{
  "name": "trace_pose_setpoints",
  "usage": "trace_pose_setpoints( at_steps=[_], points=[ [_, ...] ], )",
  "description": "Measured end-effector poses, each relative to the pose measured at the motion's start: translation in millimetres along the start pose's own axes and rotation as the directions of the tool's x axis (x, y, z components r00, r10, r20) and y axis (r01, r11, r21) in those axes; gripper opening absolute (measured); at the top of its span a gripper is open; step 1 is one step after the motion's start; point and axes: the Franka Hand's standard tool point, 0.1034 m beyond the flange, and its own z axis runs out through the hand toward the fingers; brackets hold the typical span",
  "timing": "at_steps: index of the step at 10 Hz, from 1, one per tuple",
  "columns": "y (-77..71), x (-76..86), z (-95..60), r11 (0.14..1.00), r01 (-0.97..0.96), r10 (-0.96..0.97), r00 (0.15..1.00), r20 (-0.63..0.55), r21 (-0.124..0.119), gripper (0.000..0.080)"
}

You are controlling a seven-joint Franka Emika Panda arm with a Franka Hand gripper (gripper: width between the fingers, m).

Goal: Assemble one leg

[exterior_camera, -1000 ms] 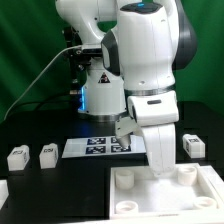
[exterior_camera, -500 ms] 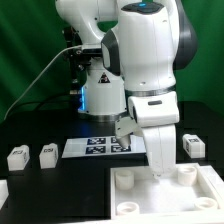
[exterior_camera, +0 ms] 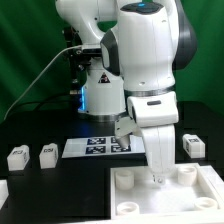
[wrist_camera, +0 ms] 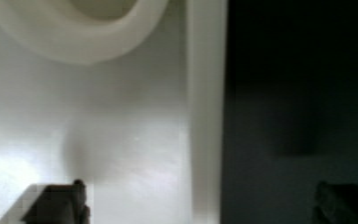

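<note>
Three small white legs with black-and-white tags lie on the black table: two at the exterior view's left (exterior_camera: 17, 156) (exterior_camera: 47, 153) and one at the right (exterior_camera: 193, 145). My gripper (exterior_camera: 158, 177) points straight down over the far edge of the large white panel (exterior_camera: 200, 195), away from all the legs. In the wrist view the gripper (wrist_camera: 197, 206) is open and holds nothing. Its dark fingertips (wrist_camera: 53, 204) stand wide apart, one over the white panel (wrist_camera: 87, 130) and one over the black table. A round corner hole (wrist_camera: 101, 15) of the panel shows.
The marker board (exterior_camera: 98, 147) lies on the table behind the panel, between the legs. The arm's bulky white body fills the middle of the exterior view. Raised round bosses (exterior_camera: 124, 177) stand at the panel's corners.
The gripper has opened over the panel's far edge. The legs and the panel have not moved.
</note>
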Motion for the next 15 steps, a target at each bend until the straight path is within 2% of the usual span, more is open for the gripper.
trace_pose_setpoints(
  at_steps=[5,6,7,9,10,11,12,14,15],
  points=[
    [1.1,-1.6,-3.3,1.000,-0.019,0.019,1.000,0.001,-0.003,0.0648],
    [3.5,-2.6,-14.5,0.998,-0.059,0.059,0.998,0.005,-0.015,0.0648],
    [-0.3,1.4,-24.5,0.983,-0.185,0.186,0.983,0.007,-0.013,0.0648],
    [-12.7,23.5,-38.0,0.934,-0.356,0.356,0.934,-0.001,-0.017,0.0648],
    [-20.6,41.1,-40.8,0.829,-0.559,0.559,0.829,-0.011,-0.001,0.0648],
    [-24.8,57.6,-40.5,0.735,-0.678,0.678,0.735,-0.017,0.010,0.0648],
    [-28.9,73.0,-40.2,0.653,-0.758,0.758,0.652,-0.017,0.013,0.0648],
    [-31.2,111.6,-37.2,0.420,-0.907,0.907,0.420,-0.019,0.035,0.0648],
    [-34.1,119.1,-33.8,0.366,-0.930,0.931,0.366,-0.012,0.039,0.0648]
  ],
)
